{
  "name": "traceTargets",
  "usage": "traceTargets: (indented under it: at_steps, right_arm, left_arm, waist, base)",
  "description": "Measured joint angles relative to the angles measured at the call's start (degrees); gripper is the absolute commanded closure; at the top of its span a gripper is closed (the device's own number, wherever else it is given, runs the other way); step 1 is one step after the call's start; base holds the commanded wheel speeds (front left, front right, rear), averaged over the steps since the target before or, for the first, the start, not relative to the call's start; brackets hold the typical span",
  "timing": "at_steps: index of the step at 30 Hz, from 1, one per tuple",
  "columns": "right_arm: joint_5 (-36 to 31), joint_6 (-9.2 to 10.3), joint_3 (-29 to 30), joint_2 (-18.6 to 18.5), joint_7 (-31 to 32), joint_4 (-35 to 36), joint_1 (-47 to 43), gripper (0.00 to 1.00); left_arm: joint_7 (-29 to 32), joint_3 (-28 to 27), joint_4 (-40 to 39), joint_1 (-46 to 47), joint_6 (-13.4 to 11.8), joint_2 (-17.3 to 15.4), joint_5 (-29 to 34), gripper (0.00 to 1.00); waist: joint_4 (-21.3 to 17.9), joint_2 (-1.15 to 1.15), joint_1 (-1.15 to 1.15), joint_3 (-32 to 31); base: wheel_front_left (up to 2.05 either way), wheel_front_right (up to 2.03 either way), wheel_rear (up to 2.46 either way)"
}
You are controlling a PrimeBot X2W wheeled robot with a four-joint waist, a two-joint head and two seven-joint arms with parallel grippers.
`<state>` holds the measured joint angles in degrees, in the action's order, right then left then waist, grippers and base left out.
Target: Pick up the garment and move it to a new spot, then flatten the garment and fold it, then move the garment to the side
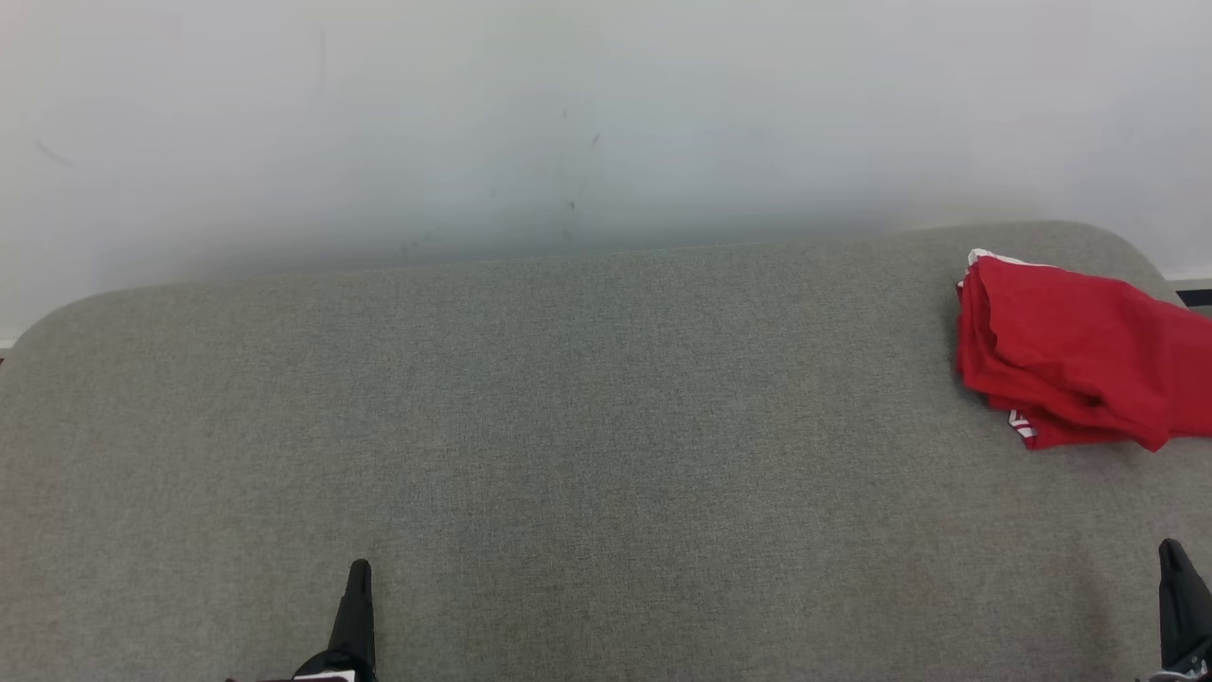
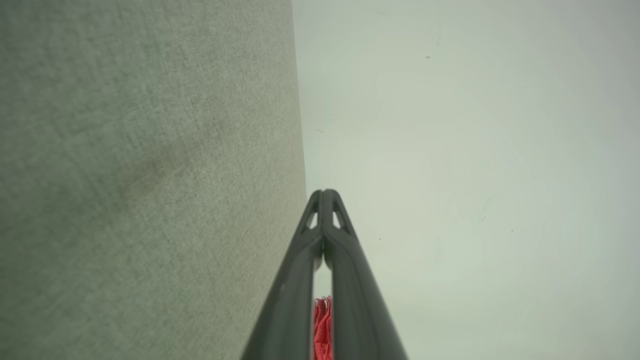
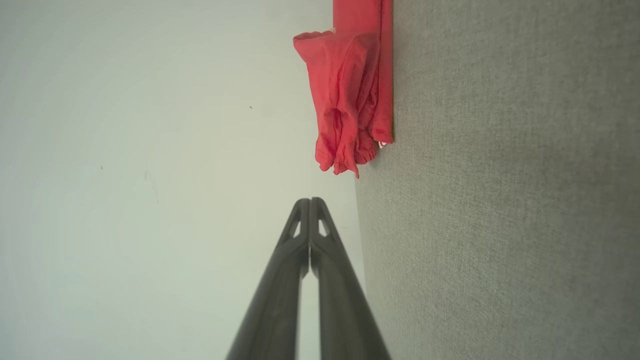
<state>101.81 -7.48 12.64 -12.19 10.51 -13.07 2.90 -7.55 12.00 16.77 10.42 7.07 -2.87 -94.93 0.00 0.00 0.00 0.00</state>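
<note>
Currently | left hand [image 1: 359, 571], right hand [image 1: 1172, 551] — both clenched, empty | garment [image 1: 1070, 369] bunched on grey surface [image 1: 568, 426], far-right edge, wall [image 1: 568, 114] behind

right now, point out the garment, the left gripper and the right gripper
garment [image 1: 1075, 365]: head view, middle of the red bundle
left gripper [image 2: 324, 192]: left wrist view, where the shut fingertips meet
right gripper [image 3: 310, 200]: right wrist view, where the shut fingertips meet

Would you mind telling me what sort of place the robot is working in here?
Probably a lab or test room set up for folding clothes: a grey fabric-covered table stands before a plain, scuffed pale wall, with one bundled red garment lying at its far right.
</note>
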Motion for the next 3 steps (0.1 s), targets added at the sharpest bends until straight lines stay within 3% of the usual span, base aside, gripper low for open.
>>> traceTargets:
  at_steps: [3]
  right_arm:
    - [0.0, 0.0, 0.0, 0.0, 0.0, 0.0, 0.0, 1.0]
  left_arm:
    - [0.0, 0.0, 0.0, 0.0, 0.0, 0.0, 0.0, 1.0]
  waist:
    - [0.0, 0.0, 0.0, 0.0]
  base:
    - [0.0, 0.0, 0.0]
